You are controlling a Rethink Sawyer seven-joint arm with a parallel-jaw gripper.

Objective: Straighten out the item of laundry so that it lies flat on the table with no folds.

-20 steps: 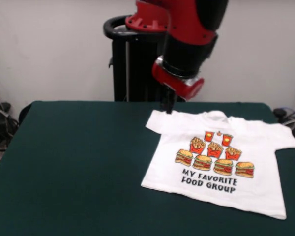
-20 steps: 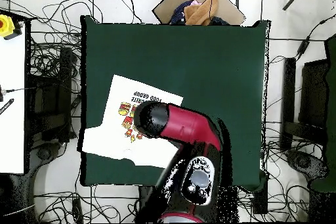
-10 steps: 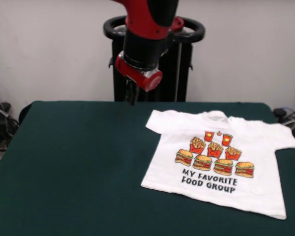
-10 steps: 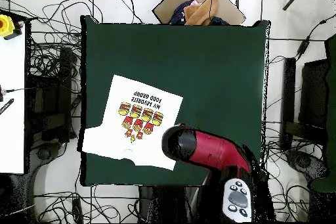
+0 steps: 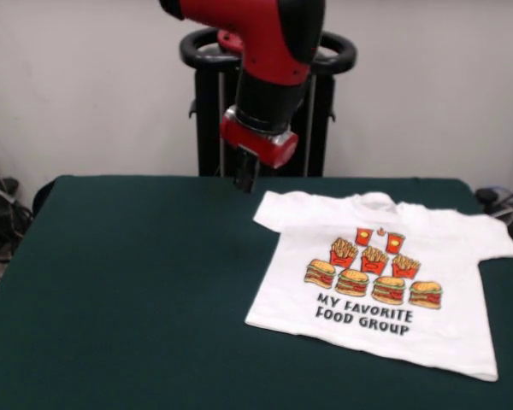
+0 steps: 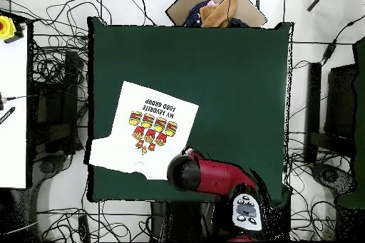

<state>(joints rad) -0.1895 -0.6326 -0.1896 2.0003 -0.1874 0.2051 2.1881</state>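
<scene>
The white T-shirt (image 5: 376, 282) with burgers, fries and "MY FAVORITE FOOD GROUP" lies spread face up on the right half of the dark green table (image 5: 137, 282). Its collar points toward the pedestal. One sleeve reaches the table's right edge. In the overhead view the shirt (image 6: 146, 137) lies at the table's (image 6: 228, 76) lower left. My gripper (image 5: 244, 178) hangs above the table's far edge, just left of the shirt's near sleeve and clear of the cloth. Nothing shows in it. In the overhead view the red arm (image 6: 214, 176) covers it.
The black pedestal (image 5: 265, 102) stands behind the table's far edge. A cardboard box with cloth (image 6: 214, 8) lies beyond the table's top edge in the overhead view. A white bench (image 6: 13, 112) stands at the left. Cables lie all round on the floor.
The arm left the spot over the shirt's near sleeve, swung off to the left, then came back a little to the right. The shirt has not moved.
</scene>
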